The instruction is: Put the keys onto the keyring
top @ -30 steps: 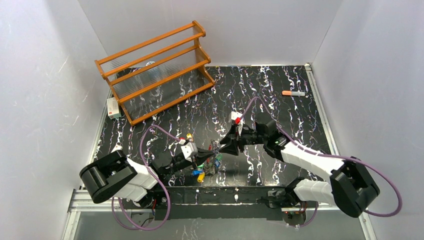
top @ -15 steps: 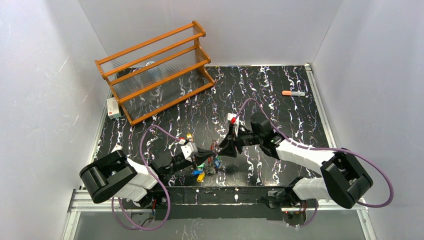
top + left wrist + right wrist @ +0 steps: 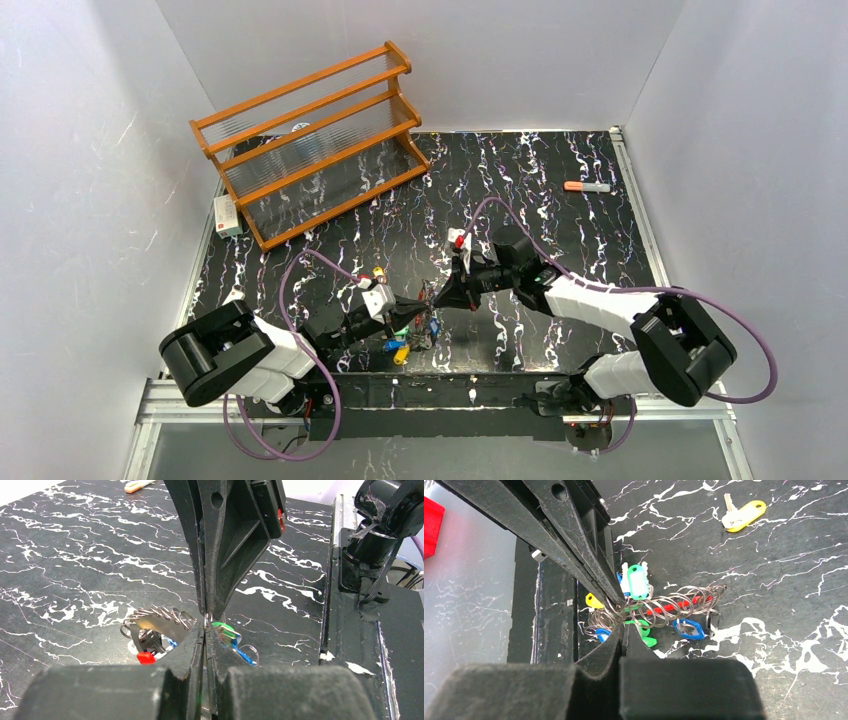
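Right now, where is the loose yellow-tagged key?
In the right wrist view the yellow-tagged key lies alone on the table at the upper right, well apart from the keyring and its cluster of tags.

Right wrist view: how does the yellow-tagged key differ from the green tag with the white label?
Place: the yellow-tagged key lies alone on the table, apart from the keyring; the green tag sits against its coils. Metal: the yellow one's silver blade shows; no blade shows on the green one. Face: green has a white label, yellow looks plain. Both are oblong plastic tags.
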{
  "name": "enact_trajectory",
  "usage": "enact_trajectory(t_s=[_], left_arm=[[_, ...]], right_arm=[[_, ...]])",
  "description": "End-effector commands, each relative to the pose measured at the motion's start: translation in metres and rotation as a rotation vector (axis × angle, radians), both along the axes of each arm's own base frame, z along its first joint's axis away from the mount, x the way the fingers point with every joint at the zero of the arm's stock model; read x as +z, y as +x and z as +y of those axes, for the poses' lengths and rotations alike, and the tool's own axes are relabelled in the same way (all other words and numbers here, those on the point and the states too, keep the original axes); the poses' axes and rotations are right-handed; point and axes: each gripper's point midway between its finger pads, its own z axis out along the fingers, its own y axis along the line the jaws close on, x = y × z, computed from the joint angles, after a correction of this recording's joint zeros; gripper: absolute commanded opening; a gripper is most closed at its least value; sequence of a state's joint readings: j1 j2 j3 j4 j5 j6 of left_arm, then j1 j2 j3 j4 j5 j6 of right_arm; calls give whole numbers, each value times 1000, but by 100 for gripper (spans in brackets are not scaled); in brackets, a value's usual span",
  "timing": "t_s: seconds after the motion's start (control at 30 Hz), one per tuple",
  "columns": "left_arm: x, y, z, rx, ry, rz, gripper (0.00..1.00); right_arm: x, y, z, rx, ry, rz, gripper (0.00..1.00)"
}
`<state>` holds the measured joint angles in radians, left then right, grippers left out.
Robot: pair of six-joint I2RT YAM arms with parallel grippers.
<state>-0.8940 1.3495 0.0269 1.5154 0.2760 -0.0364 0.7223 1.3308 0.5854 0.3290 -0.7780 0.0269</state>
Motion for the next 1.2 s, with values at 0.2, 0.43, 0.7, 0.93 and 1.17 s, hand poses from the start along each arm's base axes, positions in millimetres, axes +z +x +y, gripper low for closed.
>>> enact_trajectory(t_s=[0.2, 0.43, 0.7, 0.93, 1.17], left_arm=[[66, -1, 2, 0, -201, -176, 0], [67, -1, 3, 6, -202, -179, 0], [66, 0, 3, 10, -201, -177, 0], [67, -1, 3, 6, -202, -179, 0], [67, -2, 4, 6, -204, -176, 0]], right_arm=[[-6, 4, 9, 23, -14, 30, 1], [1, 3, 9, 27, 25, -12, 37], [35, 4, -5, -34, 126, -228, 55], [54, -12, -1, 87, 227, -303, 42], [42, -13, 7, 169, 212, -273, 26]])
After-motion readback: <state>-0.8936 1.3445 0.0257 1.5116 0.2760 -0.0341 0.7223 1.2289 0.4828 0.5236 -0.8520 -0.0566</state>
